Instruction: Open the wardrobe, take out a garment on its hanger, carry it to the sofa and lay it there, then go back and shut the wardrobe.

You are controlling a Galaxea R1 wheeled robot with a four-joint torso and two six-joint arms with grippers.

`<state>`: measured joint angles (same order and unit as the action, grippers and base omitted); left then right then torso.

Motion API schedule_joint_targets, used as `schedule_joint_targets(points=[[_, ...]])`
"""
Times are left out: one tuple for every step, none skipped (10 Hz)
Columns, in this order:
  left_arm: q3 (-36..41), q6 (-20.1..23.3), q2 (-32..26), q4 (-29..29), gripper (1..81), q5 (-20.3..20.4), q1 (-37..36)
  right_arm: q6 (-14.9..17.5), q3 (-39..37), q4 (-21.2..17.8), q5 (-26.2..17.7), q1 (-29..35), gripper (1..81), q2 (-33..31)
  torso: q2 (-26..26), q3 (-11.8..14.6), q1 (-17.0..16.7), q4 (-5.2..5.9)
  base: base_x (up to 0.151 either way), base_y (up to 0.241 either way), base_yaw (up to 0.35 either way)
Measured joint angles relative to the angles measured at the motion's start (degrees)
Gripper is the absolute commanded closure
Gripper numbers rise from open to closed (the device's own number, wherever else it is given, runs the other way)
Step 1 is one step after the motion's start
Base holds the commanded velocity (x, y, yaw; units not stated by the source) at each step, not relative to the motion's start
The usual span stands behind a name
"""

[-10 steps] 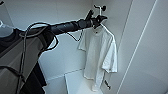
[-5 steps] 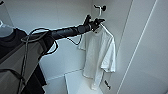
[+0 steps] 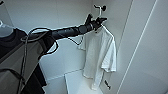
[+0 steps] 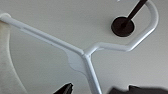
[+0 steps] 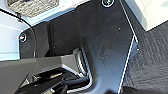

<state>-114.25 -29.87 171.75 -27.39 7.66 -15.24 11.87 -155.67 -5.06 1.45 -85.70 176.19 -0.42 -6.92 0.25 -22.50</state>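
I'm at the take-out step: inside the open wardrobe point(image 3: 140, 50), my left gripper point(image 3: 98, 23) sits at the hanger point(image 4: 85, 53) neck, still open. The garment point(image 3: 100, 57) hangs far right; next, I judge, lift the hook off its peg point(image 3: 103, 8).

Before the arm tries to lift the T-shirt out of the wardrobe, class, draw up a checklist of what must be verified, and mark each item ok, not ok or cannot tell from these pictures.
1. Wardrobe open, inside reachable: ok.
2. Left tool up at the neck of the hanger, above the T-shirt's collar: ok.
3. Left tool closed on the hanger: not ok; the fingers are open.
4. Hanger's hook around the black peg, so it must be raised off first: ok.
5. White T-shirt seated on both hanger shoulders: ok, it hangs evenly.
6. Black top at the near left apart from the T-shirt: ok.
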Motion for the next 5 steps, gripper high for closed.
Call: schedule_joint_targets(points=[[0.24,0.0,0.18,0.0,1.0,0.33,-0.49,0.0,0.0,0.0,-0.05,0.0,1.0,0.0,0.0,0.0,0.0,0.0,0.0,0.0,0.0],[0.33,-0.01,0.3,0.0,1.0,0.66,-0.96,0.0,-0.04,0.0,-0.02,0.0,1.0,0.0,0.0,0.0,0.0,0.0,0.0,0.0,0.0],[0.33,-0.01,0.3,0.0,1.0,0.96,-1.29,0.0,-0.04,0.0,-0.02,0.0,1.0,0.0,0.0,0.0,0.0,0.0,0.0,0.0,0.0],[0.33,0.0,0.3,0.0,1.0,0.94,-1.38,0.0,-0.04,0.0,-0.02,0.0,1.0,0.0,0.0,0.0,0.0,0.0,0.0,0.0,0.0],[0.33,0.0,0.4,0.0,1.0,0.96,-1.38,0.0,-0.04,0.0,-0.05,0.0,1.0,0.0,0.0,0.0,0.0,0.0,0.0,0.0,0.0]])
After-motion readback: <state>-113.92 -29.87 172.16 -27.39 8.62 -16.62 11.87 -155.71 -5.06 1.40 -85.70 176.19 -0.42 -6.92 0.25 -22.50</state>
